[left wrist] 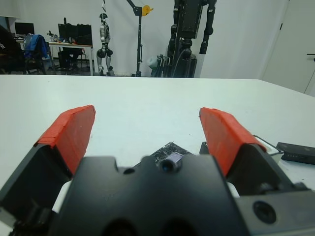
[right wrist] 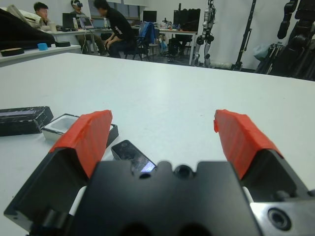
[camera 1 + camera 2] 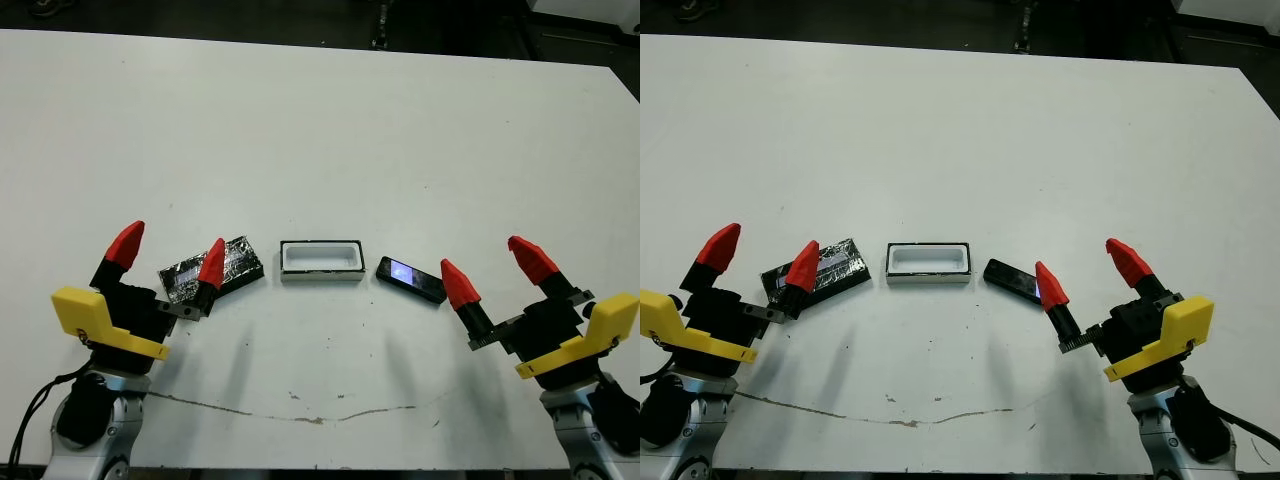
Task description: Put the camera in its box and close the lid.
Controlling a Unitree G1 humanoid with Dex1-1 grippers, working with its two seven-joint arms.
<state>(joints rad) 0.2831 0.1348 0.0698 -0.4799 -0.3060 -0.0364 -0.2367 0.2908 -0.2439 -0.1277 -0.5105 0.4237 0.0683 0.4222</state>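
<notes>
- Left tool [image 3: 170, 257], two red-tipped fingers on a black body with a yellow bracket: fingers spread wide, holding nothing; sat at the near left of the desk, its inner fingertip [image 3: 211, 262] over the near edge of the lid as seen from the head.
- Right tool [image 3: 497, 270], same build: fingers likewise spread and empty, at the near right, just beside the camera; contact could not be told.
- White flat desk [image 3: 330, 130]: carried all three task items in a row, slightly farther out than the tools.
- Lid [image 3: 225, 265], flat black rectangular cover with a silvery-speckled top: lay flat at the left of the row, apart from the box, not yet fitted.
- Box [image 3: 320, 261], small shallow rectangular tray, white inside with dark rim: sat open and empty in the middle.
- Camera [image 3: 410, 279], slim black bar with a bluish glossy patch: lay flat on the desk right of the box, outside it, angled.
- Progress, as judged: nothing completed; picking up the camera, placing it in the box and setting the lid on all remained.
- Far side: people seated at tables and standing robot rigs beyond the desk.
</notes>
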